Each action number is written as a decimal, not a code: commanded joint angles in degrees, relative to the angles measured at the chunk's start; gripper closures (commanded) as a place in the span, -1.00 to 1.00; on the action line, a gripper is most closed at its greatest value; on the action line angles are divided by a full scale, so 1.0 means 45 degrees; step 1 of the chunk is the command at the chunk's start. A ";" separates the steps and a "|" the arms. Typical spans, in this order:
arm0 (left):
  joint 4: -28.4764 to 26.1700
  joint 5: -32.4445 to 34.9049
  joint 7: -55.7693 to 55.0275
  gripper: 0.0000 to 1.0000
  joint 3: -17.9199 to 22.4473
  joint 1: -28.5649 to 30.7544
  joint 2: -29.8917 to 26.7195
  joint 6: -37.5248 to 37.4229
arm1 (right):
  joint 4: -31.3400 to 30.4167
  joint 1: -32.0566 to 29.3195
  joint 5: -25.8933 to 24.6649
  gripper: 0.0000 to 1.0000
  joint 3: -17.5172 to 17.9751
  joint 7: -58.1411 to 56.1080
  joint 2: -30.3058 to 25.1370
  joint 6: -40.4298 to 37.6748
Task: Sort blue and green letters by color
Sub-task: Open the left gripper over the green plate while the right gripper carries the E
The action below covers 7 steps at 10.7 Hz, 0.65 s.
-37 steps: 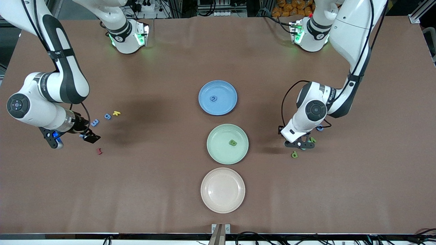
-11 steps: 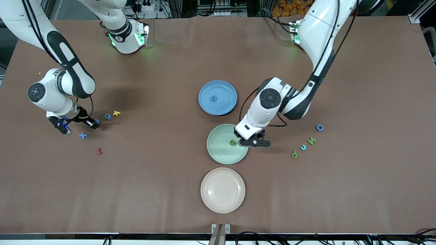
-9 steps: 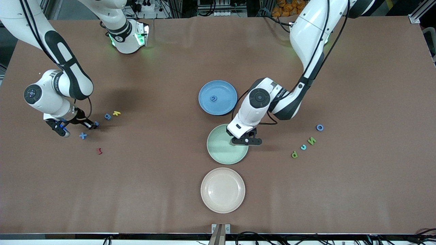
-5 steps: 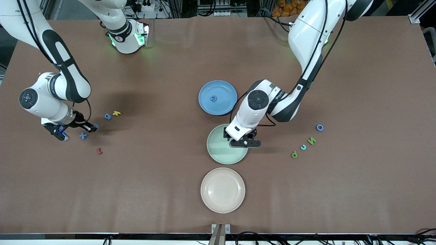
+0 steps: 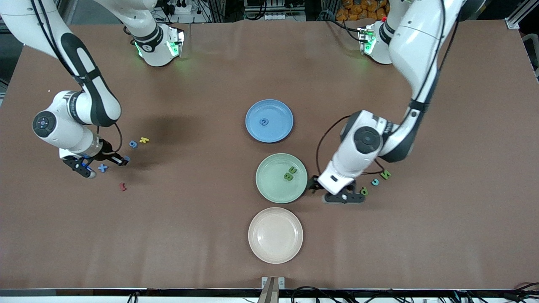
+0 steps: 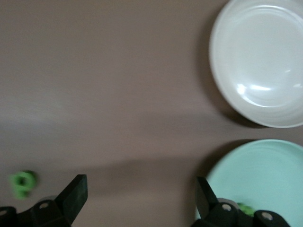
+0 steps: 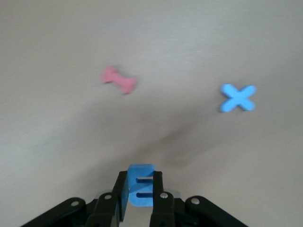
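Right hand, mid-left of frame over the tabletop, is clamped on a blue letter. Left hand, fingers apart, hangs beside the green plate, which holds two green letters. Blue X lies loose.

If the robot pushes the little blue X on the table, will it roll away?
Probably not. The small chunky blue X-shaped letter lies flat on the brown table, so it would likely slide, not roll. It looks stiff and light, like the blue letter pinched in the right gripper.
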 commanded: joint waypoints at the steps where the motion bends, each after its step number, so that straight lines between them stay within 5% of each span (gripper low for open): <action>1: -0.0719 -0.0041 0.3387 -1.00 -0.0099 0.1562 -0.0351 -0.0587 | 0.0567 0.1973 0.0028 0.90 0.0005 0.0579 -0.0655 -0.0996; 2: -0.0896 -0.0041 0.3589 -1.00 -0.0099 0.2032 -0.0254 -0.0587 | 0.0976 0.2754 0.0028 0.90 0.0005 0.0949 -0.0656 -0.1425; 5: -0.1443 -0.0060 0.2582 -0.37 -0.0079 0.2639 -0.0175 -0.0761 | 0.1527 0.5117 0.0028 0.90 0.0005 0.1711 -0.0578 -0.1801; 7: -0.1445 -0.0079 0.1915 -0.12 -0.0099 0.2643 -0.0136 -0.1190 | 0.1741 0.6777 0.0028 0.90 0.0082 0.2317 -0.0461 -0.1801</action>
